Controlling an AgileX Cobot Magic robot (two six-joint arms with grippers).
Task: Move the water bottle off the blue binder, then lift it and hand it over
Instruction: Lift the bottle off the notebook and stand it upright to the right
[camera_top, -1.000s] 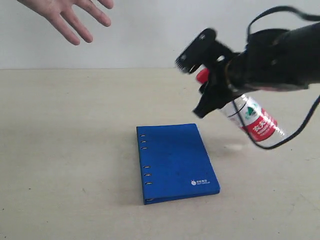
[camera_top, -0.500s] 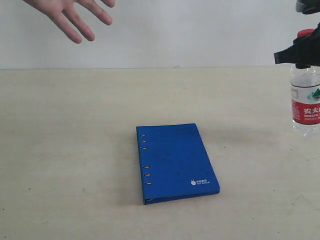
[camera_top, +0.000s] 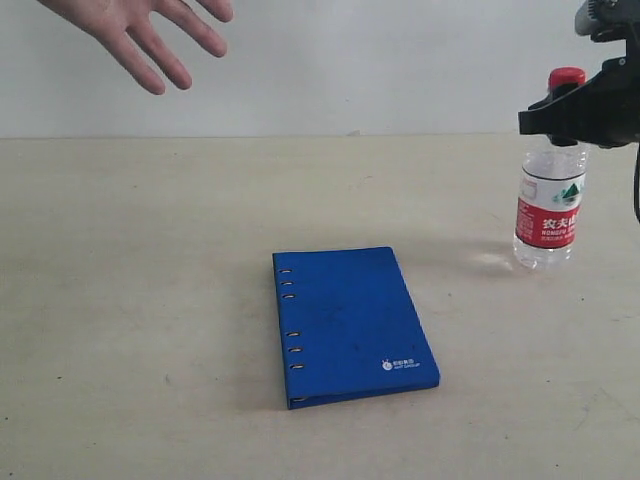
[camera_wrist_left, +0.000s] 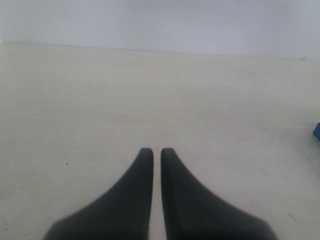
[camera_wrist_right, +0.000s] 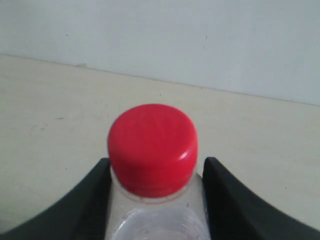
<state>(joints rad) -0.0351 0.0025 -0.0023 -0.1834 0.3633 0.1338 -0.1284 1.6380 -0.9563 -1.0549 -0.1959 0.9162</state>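
Now the water bottle (camera_top: 548, 215) is stood upright, clear of the blue binder (camera_top: 352, 325).
Its neck is pinched by the right gripper (camera_wrist_right: 155, 172), ready for lifting; the left gripper (camera_wrist_left: 156, 155) is closed, empty.

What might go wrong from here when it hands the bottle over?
1. The right jaws hold the bottle only at its neck, just under the red cap. Lifted from there, it may swing or slip.
2. The open hand waits far across the scene, on the other side of the binder. That probably means a long carry, and a swinging bottle could arrive tilted and be hard to take.
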